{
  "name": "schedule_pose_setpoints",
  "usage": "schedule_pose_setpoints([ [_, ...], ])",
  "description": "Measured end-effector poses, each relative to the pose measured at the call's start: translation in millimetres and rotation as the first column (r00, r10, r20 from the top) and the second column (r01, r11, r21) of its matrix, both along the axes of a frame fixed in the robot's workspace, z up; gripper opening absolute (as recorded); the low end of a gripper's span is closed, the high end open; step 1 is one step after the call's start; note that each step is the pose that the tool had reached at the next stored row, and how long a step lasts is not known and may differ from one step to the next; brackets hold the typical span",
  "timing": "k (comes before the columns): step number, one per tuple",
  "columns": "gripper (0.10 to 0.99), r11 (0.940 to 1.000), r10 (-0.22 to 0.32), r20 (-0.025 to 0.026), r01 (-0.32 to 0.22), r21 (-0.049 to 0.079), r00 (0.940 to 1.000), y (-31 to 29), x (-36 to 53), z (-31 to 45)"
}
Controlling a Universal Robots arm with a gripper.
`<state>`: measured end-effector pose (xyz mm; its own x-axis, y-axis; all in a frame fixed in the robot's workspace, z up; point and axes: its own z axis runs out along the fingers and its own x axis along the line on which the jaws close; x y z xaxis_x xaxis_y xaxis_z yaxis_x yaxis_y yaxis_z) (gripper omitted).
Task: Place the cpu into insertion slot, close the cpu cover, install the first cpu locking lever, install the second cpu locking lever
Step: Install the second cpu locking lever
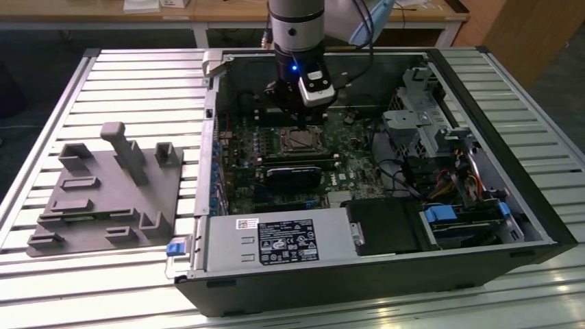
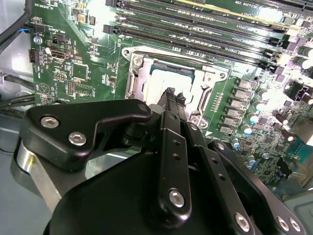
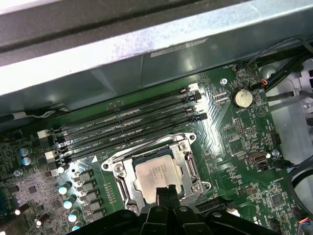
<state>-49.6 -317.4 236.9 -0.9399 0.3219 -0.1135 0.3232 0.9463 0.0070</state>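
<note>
The cpu (image 3: 157,172) lies flat in the insertion slot (image 3: 131,193) on the green board, its dull silver top showing. The cpu cover (image 3: 189,164), a metal frame, lies down around it. In the second wrist view the cpu (image 2: 164,81) shows through the cover (image 2: 134,78). My gripper (image 3: 165,192) is shut, its tips together just over the cover's edge, and nothing shows between them. A thin wire lever (image 3: 146,145) runs along the cover's side nearest the memory slots. In the exterior view the gripper (image 1: 298,118) hangs just above the socket (image 1: 299,140).
Black memory slots (image 3: 127,122) run beside the socket, and the case wall (image 3: 146,44) stands behind them. A power supply box (image 1: 274,241), a drive cage (image 1: 420,116) and cables (image 1: 457,181) fill the case. A grey fixture tray (image 1: 101,192) lies on the exterior view's left.
</note>
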Motion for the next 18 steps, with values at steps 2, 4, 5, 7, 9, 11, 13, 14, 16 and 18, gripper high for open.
schedule_pose_setpoints([
  [2,0.106,1.0000,0.000,0.0000,0.000,0.000,1.0000,0.0,0.0,0.0],
  [4,0.106,1.0000,0.000,0.0001,0.000,0.000,1.0000,0.0,0.0,0.0],
  [5,0.106,1.0000,0.000,-0.0001,0.000,0.000,1.0000,-0.1,0.0,0.1],
  [7,0.106,1.0000,0.000,-0.0001,0.000,0.000,1.0000,-0.9,0.0,0.1],
  [9,0.106,1.0000,0.000,0.0000,0.000,0.000,1.0000,-3.3,0.0,0.0],
  [11,0.106,1.0000,0.000,0.0001,0.000,0.000,1.0000,-5.9,0.0,0.0],
  [13,0.106,1.0000,0.000,0.0001,0.000,0.000,1.0000,-8.8,0.0,0.0],
  [14,0.106,1.0000,0.000,0.0000,0.000,0.000,1.0000,-10.4,0.0,0.1],
  [16,0.106,1.0000,0.000,0.0000,0.000,0.000,1.0000,-13.7,0.0,0.0],
  [18,0.106,1.0000,0.000,0.0001,0.000,0.000,1.0000,-16.9,0.0,0.0],
])
